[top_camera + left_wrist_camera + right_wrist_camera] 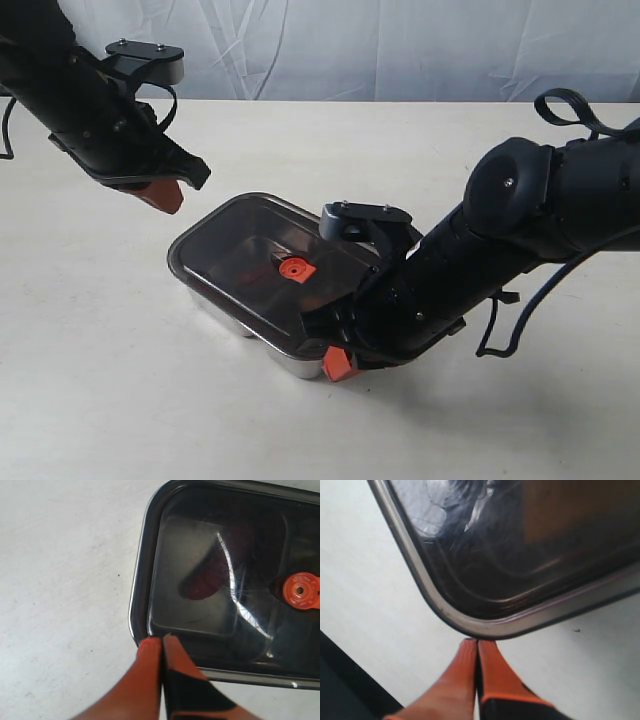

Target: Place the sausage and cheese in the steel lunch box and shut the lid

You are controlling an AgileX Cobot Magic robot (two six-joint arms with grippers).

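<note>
Robot laboratory: white table (pixel 100 400) before a creased cloth backdrop (pixel 400 50), over which the left arm (pixel 90 110) and right arm (pixel 540 210) reached.

Glossy dark-tinted translucent plastic on lid (pixel 240 245), sharp glare streaks, fine hairline scuffs. Orange valve (pixel 296 269) matt, rubbery look. Polished metal on steel lunch box (pixel 292 366), wall and rim mirror-bright. Off-white table (pixel 110 390) smooth, matt, faintly mottled, few dark specks. Pale cloth backdrop (pixel 400 45), creased. Fingers of left gripper (pixel 161 639) and right gripper (pixel 477 642) smooth orange plastic, low sheen, black inlay. Black arm housings (pixel 560 200) dull satin.
</note>
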